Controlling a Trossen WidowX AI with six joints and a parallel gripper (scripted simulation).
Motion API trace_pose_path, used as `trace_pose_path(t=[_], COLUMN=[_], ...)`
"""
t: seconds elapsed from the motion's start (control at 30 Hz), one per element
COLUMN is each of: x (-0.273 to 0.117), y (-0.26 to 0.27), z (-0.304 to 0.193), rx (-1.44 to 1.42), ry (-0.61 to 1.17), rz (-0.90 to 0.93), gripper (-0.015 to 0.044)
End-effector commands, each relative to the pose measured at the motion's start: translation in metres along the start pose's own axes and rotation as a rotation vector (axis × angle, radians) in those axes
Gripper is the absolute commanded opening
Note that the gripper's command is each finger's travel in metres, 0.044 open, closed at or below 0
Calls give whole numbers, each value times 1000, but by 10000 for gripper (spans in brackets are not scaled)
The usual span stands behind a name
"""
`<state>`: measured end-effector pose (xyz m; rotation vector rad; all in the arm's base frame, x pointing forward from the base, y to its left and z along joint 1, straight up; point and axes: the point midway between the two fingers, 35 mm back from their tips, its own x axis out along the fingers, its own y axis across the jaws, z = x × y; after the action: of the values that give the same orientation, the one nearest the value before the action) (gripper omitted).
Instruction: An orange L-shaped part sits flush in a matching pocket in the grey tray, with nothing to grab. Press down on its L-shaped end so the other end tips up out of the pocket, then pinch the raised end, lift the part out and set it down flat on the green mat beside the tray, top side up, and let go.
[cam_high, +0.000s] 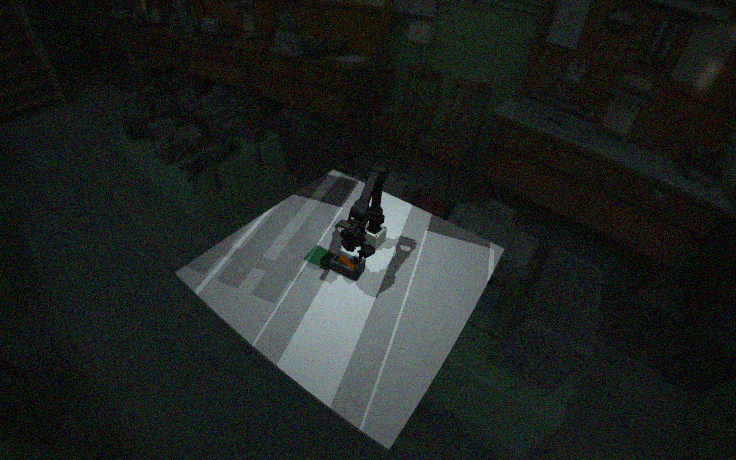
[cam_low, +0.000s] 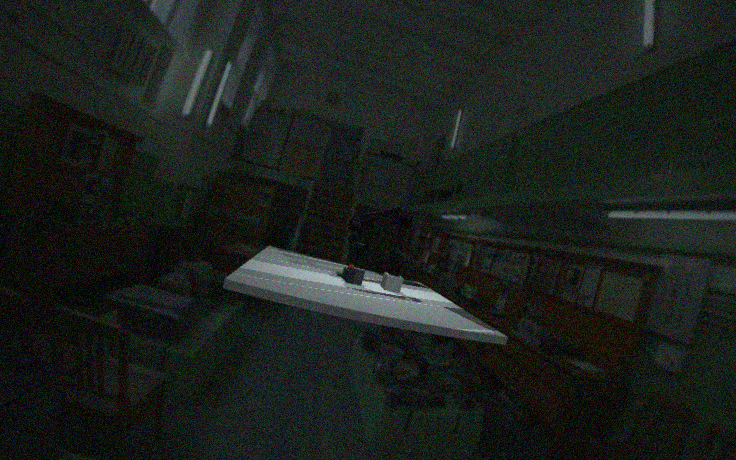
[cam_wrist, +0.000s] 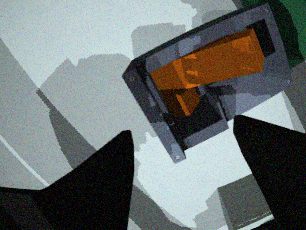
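Observation:
The orange L-shaped part sits tilted in the grey tray. In the wrist view its L-shaped end is low in the pocket at the left. Its straight end, at the right, stands raised above the tray's top, near the green mat. My gripper is open and empty, above the tray and clear of the part. The arm is too dark to make out in the exterior view.
A light grey block stands on the table close to the tray, on the arm's side. The table has striped patches of light and shadow. The room around it is dark.

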<state>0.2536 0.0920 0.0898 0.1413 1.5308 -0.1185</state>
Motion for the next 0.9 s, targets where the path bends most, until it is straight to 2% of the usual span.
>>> trace_pose_path(t=[0.0, 0.17, 0.23, 0.63, 0.87], x=[-1, -2, -3, -1, 28], y=[-22, -49, -56, -57, -57], z=[12, 23, 26, 26, 26], rx=[469, 1041, 1186, 1204, 1204], ry=[3, 1, 0, -1, 0], rz=[-6, -14, -16, -16, -16], gripper=[280, 280, 280, 280, 280])
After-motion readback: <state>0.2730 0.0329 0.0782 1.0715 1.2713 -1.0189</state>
